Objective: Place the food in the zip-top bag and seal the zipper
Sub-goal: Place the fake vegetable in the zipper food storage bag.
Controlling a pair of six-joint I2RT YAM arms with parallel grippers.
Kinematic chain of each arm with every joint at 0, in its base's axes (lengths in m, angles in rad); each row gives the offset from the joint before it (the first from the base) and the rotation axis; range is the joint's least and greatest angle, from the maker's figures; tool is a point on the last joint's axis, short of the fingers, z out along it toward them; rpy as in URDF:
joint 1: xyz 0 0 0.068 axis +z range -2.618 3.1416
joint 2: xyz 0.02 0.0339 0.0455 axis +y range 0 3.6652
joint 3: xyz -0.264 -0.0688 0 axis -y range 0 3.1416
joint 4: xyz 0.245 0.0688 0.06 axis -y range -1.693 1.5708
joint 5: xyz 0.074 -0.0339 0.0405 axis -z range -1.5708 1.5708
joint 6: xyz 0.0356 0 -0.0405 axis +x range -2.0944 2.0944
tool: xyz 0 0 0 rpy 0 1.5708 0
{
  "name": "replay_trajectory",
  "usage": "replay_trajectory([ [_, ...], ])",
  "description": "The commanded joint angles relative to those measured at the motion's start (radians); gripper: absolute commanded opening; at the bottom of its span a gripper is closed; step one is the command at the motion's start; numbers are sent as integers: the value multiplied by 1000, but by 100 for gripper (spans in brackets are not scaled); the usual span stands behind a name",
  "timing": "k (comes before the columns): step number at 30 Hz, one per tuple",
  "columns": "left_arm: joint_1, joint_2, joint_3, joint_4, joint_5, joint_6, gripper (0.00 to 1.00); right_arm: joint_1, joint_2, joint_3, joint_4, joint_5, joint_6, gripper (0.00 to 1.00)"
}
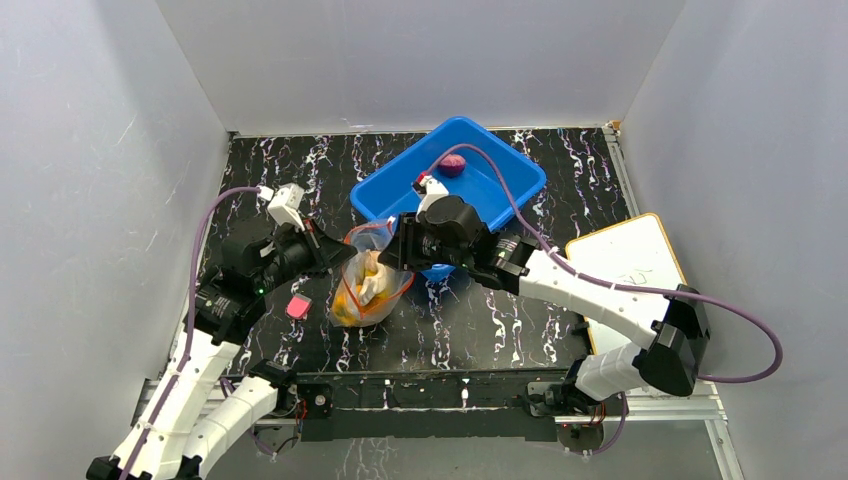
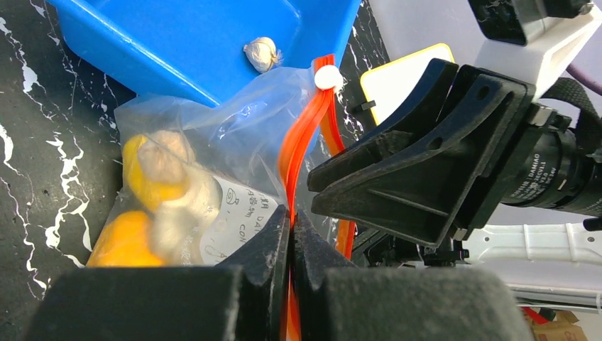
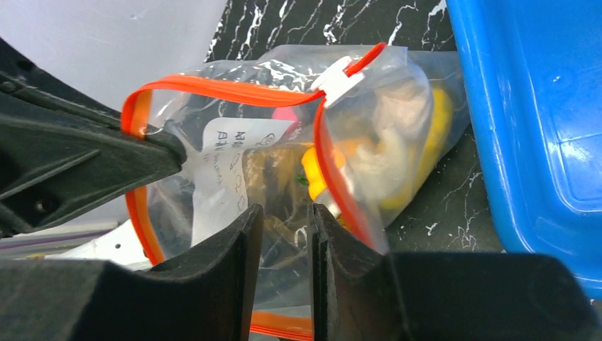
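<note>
The zip-top bag (image 1: 372, 272) stands between both grippers with its mouth held open, and it also shows in the left wrist view (image 2: 241, 121). Yellow, orange and beige food (image 2: 145, 186) sits inside it (image 3: 419, 135). My left gripper (image 2: 291, 224) is shut on the red-orange zipper (image 2: 302, 135) at the mouth's left end (image 1: 340, 252). My right gripper (image 3: 285, 220) is open by a narrow gap, its fingers either side of the bag's near lip (image 1: 397, 245). The white slider (image 3: 339, 78) sits at the far end. A purple piece (image 1: 452, 165) and a beige bit (image 2: 260, 51) lie in the bin.
The blue plastic bin (image 1: 500, 175) stands right behind the bag, close to the right gripper. A small pink block (image 1: 298, 307) lies on the black marbled table left of the bag. A white board (image 1: 625, 260) lies at the right edge. White walls close in three sides.
</note>
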Motion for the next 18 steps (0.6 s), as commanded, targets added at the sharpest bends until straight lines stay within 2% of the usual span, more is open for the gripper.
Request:
replay_trajectory([
  [1, -1, -33, -4, 16, 4, 4, 0, 2, -5, 27, 7, -3, -37, 32],
  [5, -3, -31, -12, 13, 10, 3, 0, 1, -18, 61, -17, -19, -79, 40],
  [9, -2, -28, -16, 13, 5, 8, 0, 1, -22, 52, 32, -93, -204, 49],
  [12, -2, -21, -13, 10, 2, 17, 0, -3, -3, 96, 19, -125, -273, 52],
  [18, -2, -27, -17, -5, -1, 38, 0, -29, 20, 225, -65, -88, -352, 55],
])
